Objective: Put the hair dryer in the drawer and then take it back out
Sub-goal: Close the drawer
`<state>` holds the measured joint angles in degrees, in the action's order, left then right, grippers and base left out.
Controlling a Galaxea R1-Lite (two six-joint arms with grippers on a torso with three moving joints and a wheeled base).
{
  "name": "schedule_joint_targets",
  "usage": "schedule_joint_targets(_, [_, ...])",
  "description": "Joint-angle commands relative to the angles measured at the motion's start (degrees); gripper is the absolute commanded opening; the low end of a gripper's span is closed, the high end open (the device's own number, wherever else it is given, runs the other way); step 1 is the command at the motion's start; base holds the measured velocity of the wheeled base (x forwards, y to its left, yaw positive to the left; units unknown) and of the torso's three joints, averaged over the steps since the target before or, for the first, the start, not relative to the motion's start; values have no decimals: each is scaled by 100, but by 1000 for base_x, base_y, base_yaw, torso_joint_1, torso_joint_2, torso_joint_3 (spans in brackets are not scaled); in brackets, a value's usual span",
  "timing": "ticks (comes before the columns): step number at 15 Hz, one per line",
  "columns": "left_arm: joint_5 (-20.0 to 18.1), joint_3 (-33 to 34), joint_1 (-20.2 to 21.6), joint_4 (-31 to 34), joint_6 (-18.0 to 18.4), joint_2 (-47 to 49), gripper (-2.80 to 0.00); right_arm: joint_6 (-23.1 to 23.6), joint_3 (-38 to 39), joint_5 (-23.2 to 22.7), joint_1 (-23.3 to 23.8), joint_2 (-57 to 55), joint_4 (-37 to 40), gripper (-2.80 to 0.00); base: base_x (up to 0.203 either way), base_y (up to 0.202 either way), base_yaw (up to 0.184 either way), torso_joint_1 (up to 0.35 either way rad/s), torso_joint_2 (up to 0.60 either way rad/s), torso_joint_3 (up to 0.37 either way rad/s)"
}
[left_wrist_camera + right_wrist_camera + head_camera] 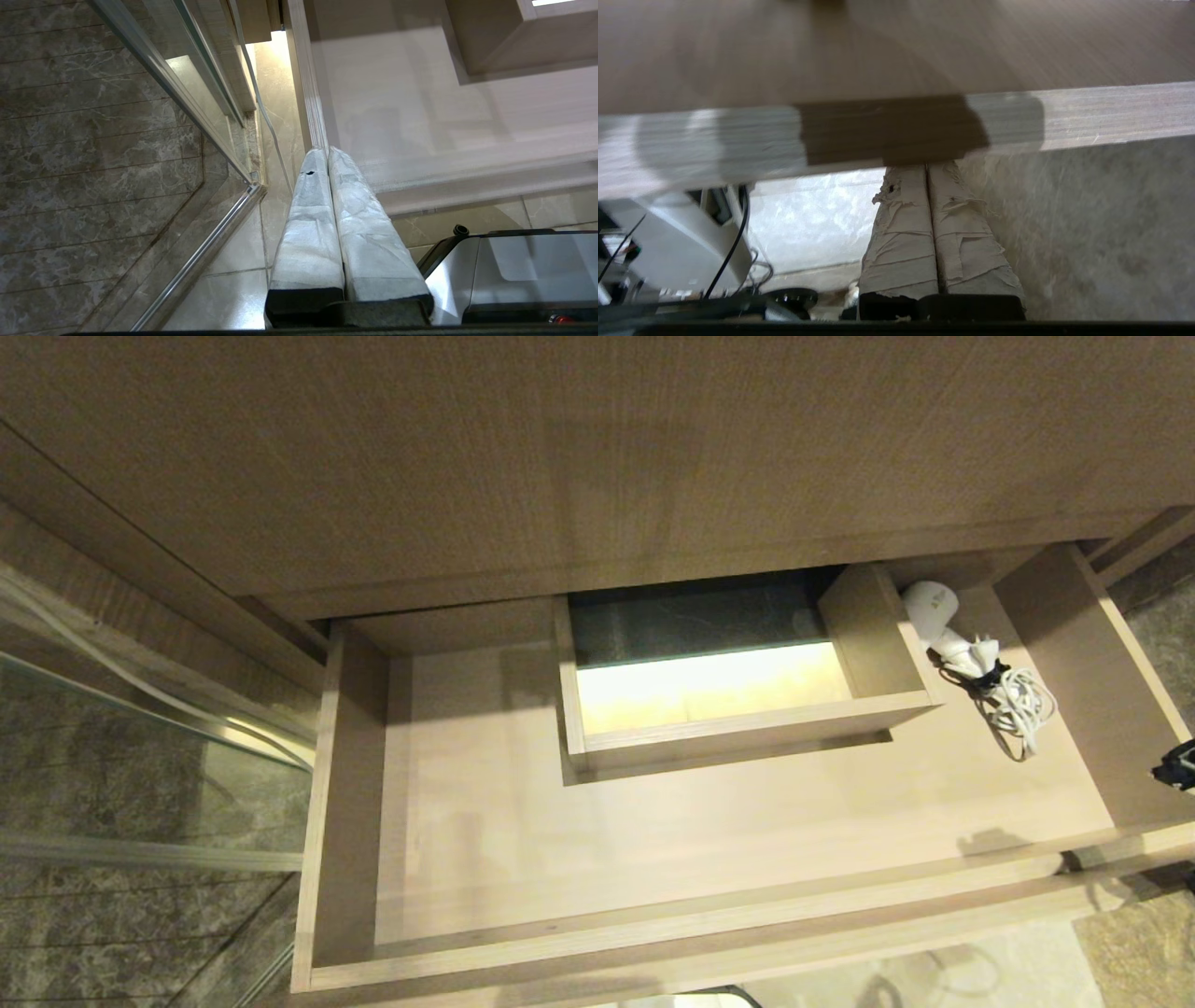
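Beyond my clenched, empty right pincer at the drawer's front edge, I see the dryer lying inside, so taking it out remains.

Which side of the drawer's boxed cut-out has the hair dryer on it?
The robot's right side. The hair dryer lies on the drawer floor between the boxed cut-out and the drawer's right wall, cord bundled beside it; the floor on the left side holds nothing visible.
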<state>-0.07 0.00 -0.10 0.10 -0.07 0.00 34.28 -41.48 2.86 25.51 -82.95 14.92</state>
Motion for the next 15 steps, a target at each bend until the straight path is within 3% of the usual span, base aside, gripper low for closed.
schedule_joint_targets(1, [-1,0,0,-1,-1,0,-280,10,-104,-23,6,-142,-15,-280,0,0,0,0,0,0])
schedule_joint_targets(9, [-1,0,-7,-1,-1,0,-280,-11,-578,-323,0,-412,-327,-280,0,0,0,0,0,0])
schedule_joint_targets(15, [-1,0,1,-1,-1,0,-280,8,-1037,-832,-3,-691,-669,-280,0,0,0,0,0,0])
